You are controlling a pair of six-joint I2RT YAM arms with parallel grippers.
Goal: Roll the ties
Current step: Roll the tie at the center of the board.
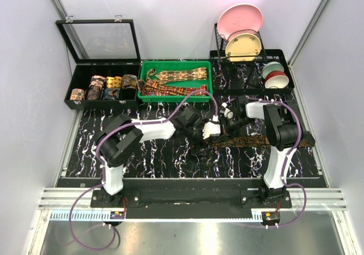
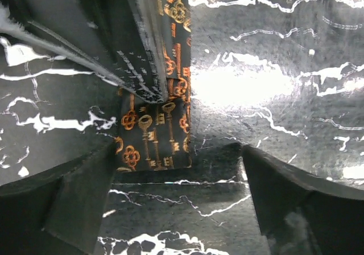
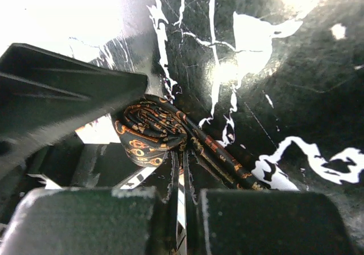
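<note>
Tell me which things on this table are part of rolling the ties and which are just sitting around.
Part of the job:
- partly rolled key-pattern tie on the table
- loose ties in the green tray
- rolled ties in the black case

Just lying about:
- pink plate and yellow plate in the dish rack
- bowls beside it

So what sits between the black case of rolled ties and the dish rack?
A green tray holding loose, unrolled ties; the top external view shows it.
</note>
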